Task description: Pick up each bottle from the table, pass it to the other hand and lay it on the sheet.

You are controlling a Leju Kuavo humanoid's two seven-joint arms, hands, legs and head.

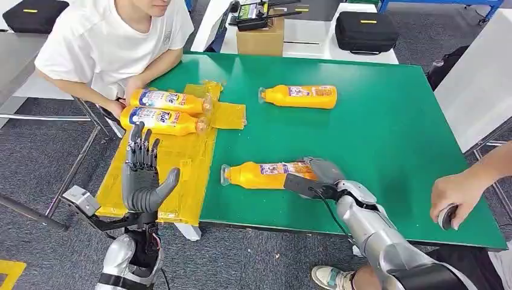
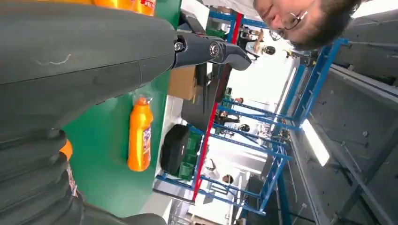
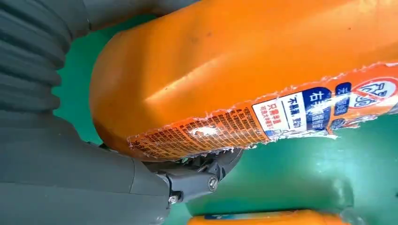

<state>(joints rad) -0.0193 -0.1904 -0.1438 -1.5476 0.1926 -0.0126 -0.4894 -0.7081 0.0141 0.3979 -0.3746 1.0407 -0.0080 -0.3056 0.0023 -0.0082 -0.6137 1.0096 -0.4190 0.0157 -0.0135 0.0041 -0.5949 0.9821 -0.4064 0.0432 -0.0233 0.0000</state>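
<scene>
An orange bottle [image 1: 265, 175] lies on its side near the front edge of the green table [image 1: 386, 139]. My right hand [image 1: 317, 178] grips its base end, fingers over the top and thumb on the near side; up close, the bottle [image 3: 244, 79] presses against the thumb [image 3: 187, 180]. A second bottle [image 1: 299, 96] lies further back on the table and is also seen as a bottle [image 2: 140, 136] past my left hand [image 2: 70, 70]. Two bottles [image 1: 166, 100] [image 1: 160, 120] lie on the yellow sheet [image 1: 181, 169]. My left hand [image 1: 143, 175] is raised over the sheet's front part, fingers apart, holding nothing.
A person in a white shirt sits at the far left with a hand [image 1: 128, 87] by the bottles on the sheet. Another person's hand [image 1: 451, 196] rests at the table's right front corner. A cardboard box [image 1: 259, 39] and a black case [image 1: 365, 30] stand behind the table.
</scene>
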